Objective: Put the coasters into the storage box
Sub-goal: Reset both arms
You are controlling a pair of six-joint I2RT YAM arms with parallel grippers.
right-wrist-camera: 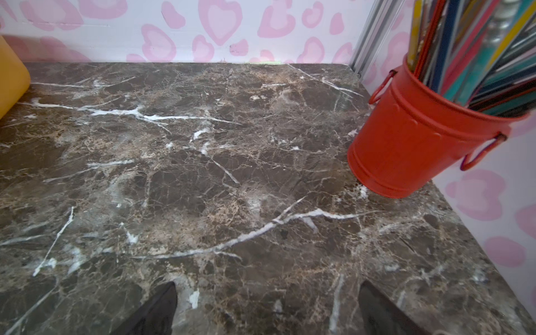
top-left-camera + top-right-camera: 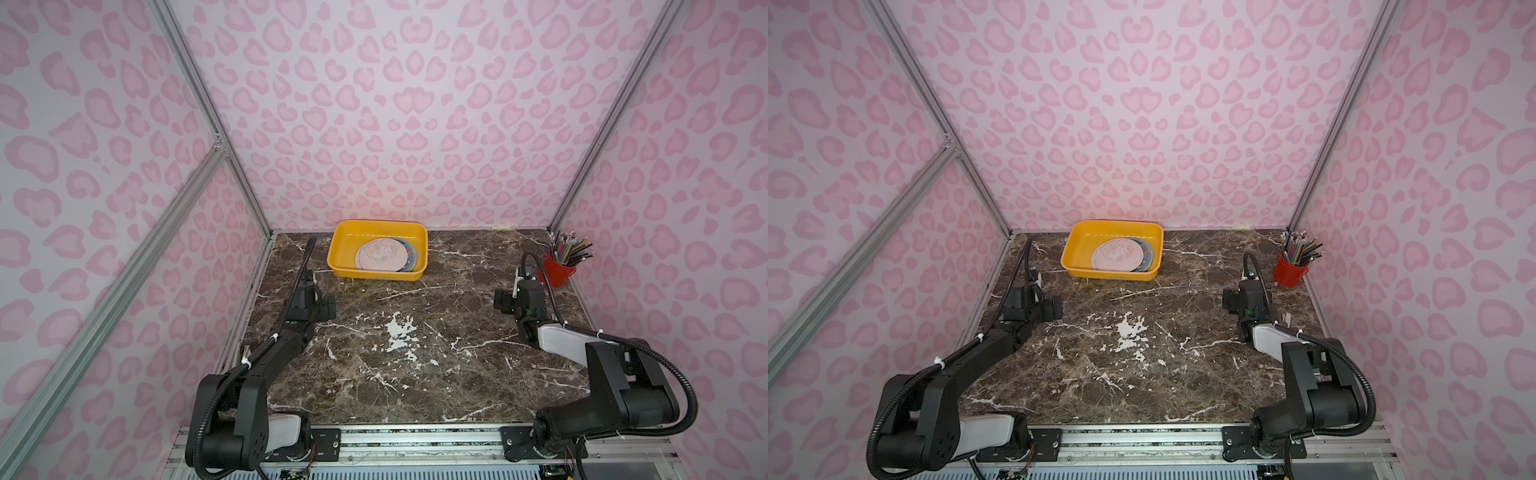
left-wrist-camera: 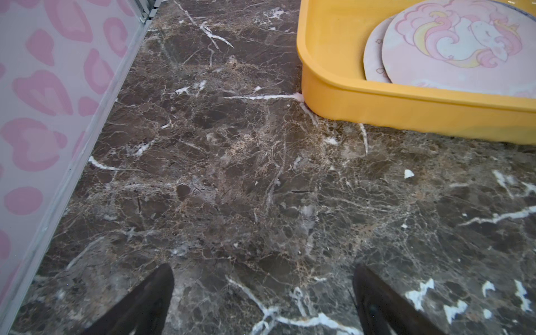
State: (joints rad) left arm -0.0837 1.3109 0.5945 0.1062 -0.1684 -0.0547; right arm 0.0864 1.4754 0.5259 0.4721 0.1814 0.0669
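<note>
Yellow plastic, the storage box (image 2: 374, 276) sits ahead of the left gripper (image 3: 264, 269) and to its right, with the coasters (image 2: 382, 255) stacked overlapping inside, a unicorn print on top. None lies on the marble table (image 2: 415, 353) that I can see, so the loading looks done. That gripper and the right gripper (image 1: 268, 285) both hang wide and empty, so I'd say the next move is only to draw both clear of the box.

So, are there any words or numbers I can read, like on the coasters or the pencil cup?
No words or numbers can be read anywhere.
Top coaster: only a unicorn picture, no letters.
Box: plain yellow, no label.
Cup: small raised bumps, no letters I can make out.
Pencils: any print is too small to read.
</note>
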